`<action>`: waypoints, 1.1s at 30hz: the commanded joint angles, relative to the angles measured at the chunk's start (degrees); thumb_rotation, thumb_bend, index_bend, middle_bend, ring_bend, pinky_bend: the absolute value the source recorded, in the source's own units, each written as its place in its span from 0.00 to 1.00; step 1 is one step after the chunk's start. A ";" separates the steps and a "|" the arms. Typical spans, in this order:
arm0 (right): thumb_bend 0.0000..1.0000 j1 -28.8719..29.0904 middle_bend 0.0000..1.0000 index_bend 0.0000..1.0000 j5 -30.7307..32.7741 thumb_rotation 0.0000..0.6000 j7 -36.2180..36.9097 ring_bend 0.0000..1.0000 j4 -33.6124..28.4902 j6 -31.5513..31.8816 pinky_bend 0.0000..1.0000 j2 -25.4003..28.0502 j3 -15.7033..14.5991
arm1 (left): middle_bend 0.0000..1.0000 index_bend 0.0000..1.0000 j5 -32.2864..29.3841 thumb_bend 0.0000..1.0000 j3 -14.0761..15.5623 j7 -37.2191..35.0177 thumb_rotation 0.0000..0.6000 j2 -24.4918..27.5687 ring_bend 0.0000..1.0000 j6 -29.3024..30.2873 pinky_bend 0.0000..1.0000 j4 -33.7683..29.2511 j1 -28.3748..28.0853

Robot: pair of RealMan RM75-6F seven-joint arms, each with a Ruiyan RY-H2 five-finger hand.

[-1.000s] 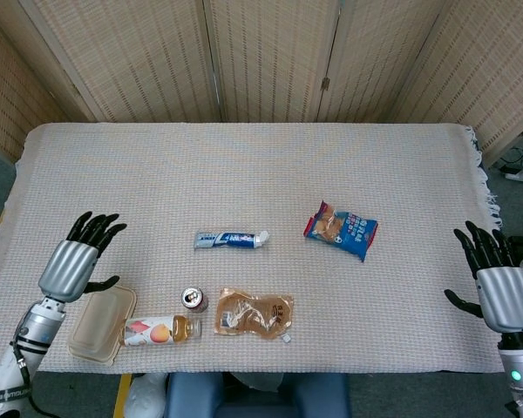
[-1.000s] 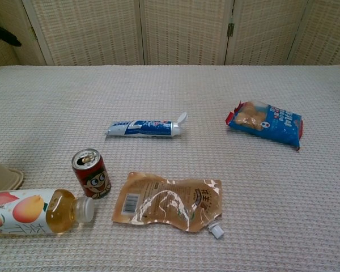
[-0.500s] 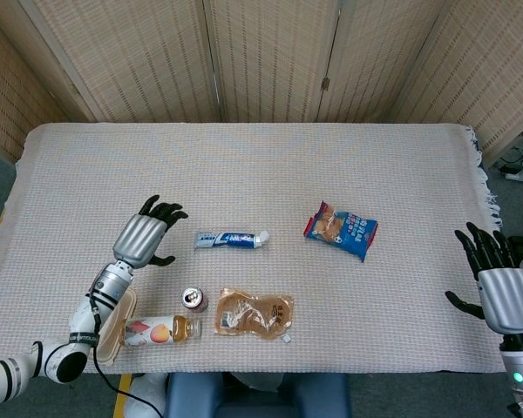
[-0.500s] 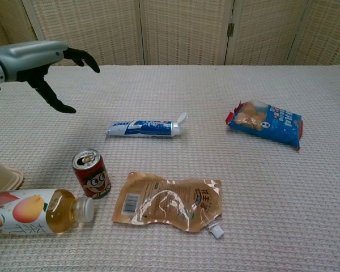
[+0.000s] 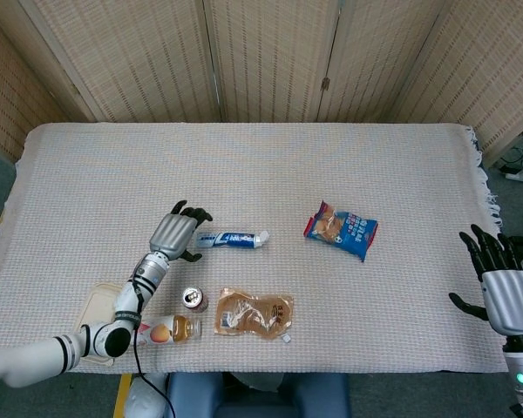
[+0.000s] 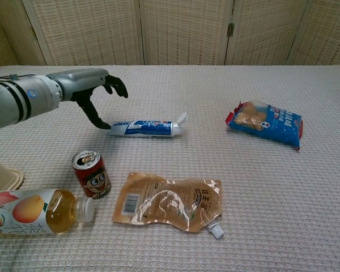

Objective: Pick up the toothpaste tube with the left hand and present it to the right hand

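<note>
The blue and white toothpaste tube [image 5: 232, 239] [image 6: 145, 128] lies flat near the table's middle, its cap pointing right. My left hand [image 5: 178, 233] [image 6: 94, 88] hovers just above the tube's flat tail end, fingers spread and holding nothing; its thumb reaches down close to that end. My right hand [image 5: 499, 284] is at the table's right edge, open with fingers apart, far from the tube and outside the chest view.
A small red can [image 6: 92, 173] stands in front of the tube, with a juice bottle [image 6: 34, 211] lying to its left and a tan pouch [image 6: 169, 201] to its right. A beige lidded box [image 5: 94, 304] sits at the front left. A blue snack bag [image 5: 342, 231] lies to the right.
My left hand has swept from the front left corner rightward across the table to the tube's tail end. The right hand has barely shifted.
</note>
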 commanded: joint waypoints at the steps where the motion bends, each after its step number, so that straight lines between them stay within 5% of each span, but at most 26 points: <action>1: 0.21 -0.06 0.04 0.00 0.05 1.00 0.08 0.08 0.08 0.06 0.00 0.03 -0.01 | 0.26 0.31 -2.12 0.24 0.31 1.93 1.00 -2.51 0.23 -0.15 0.10 2.34 -1.90; 12: 0.21 0.20 0.05 0.00 0.50 1.00 0.01 0.08 0.31 -0.76 0.00 -0.15 -0.05 | 0.29 0.33 -6.94 0.27 0.05 3.26 1.00 -9.70 0.26 -0.46 0.10 12.22 -5.58; 25: 0.21 0.25 0.05 0.00 1.77 1.00 -0.45 0.09 0.39 -1.60 0.00 -0.44 0.02 | 0.32 0.37 -5.06 0.27 0.06 -1.94 1.00 -15.35 0.28 -1.63 0.10 25.20 -6.16; 33: 0.21 0.27 0.05 0.00 1.82 1.00 -0.96 0.09 0.05 -1.72 0.00 -0.40 -0.04 | 0.34 0.38 -2.66 0.27 -0.76 -6.16 1.00 -14.91 0.30 -2.48 0.14 24.69 -5.86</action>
